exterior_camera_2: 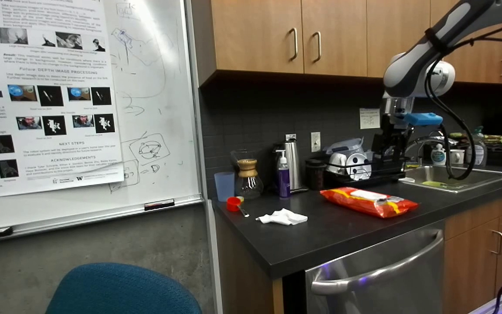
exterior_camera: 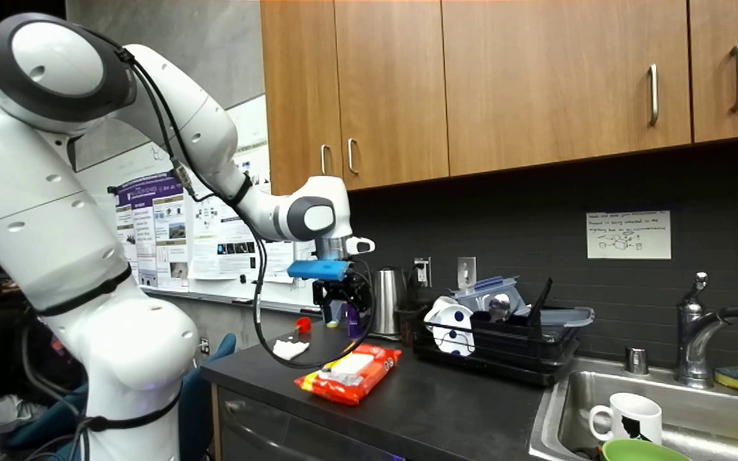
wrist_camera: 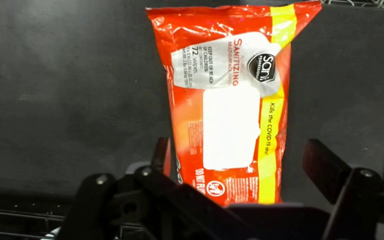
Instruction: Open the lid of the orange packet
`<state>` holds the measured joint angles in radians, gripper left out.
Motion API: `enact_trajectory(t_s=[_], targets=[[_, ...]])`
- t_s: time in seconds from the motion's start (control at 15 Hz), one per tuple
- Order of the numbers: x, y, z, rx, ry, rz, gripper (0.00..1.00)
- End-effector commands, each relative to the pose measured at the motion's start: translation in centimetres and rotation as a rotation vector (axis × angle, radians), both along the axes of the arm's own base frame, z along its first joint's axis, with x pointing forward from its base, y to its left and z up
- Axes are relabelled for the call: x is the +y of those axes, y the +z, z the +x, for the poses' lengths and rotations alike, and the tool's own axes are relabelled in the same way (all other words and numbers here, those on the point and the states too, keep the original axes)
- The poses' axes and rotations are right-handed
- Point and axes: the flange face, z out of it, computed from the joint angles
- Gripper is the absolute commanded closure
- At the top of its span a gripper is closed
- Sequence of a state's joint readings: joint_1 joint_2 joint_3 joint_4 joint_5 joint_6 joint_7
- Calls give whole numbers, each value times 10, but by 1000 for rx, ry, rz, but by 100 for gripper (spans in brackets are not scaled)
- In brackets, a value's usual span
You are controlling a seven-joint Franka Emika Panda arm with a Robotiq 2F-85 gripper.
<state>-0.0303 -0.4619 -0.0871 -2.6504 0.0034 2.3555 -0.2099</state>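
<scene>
The orange packet [wrist_camera: 188, 110] lies flat on the dark counter, orange-red with a yellow stripe and a silver label. It also shows in both exterior views [exterior_camera: 350, 378] [exterior_camera_2: 364, 205]. Its lid [wrist_camera: 231, 130] is a white rounded rectangle on top, lying flat and looking closed, with a small tab on its right edge in the wrist view. My gripper [wrist_camera: 238, 148] is open and empty, its fingers apart on either side of the packet in the wrist view. In both exterior views the gripper [exterior_camera: 342, 310] [exterior_camera_2: 390, 163] hangs well above the counter, touching nothing. The packet's near end is hidden behind the gripper.
A black dish rack [exterior_camera: 497, 339] with dishes stands beside the packet. A steel kettle [exterior_camera: 389, 301] and a purple bottle [exterior_camera_2: 283, 176] stand at the back wall. A crumpled white tissue [exterior_camera_2: 282, 216] and a red scoop [exterior_camera_2: 233, 204] lie near the counter's end. A sink [exterior_camera: 561, 410] is beyond.
</scene>
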Motion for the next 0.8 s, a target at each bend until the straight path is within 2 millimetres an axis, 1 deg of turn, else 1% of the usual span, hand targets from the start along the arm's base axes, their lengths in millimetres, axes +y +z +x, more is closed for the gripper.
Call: enact_trajectory(t_s=[0.0,0.33,0.73], targets=[[24,-23,6,-29,57,-45,0],[45,-48,15,-72,129,-133,0],[53,-68,26,-90,153,-240,0]])
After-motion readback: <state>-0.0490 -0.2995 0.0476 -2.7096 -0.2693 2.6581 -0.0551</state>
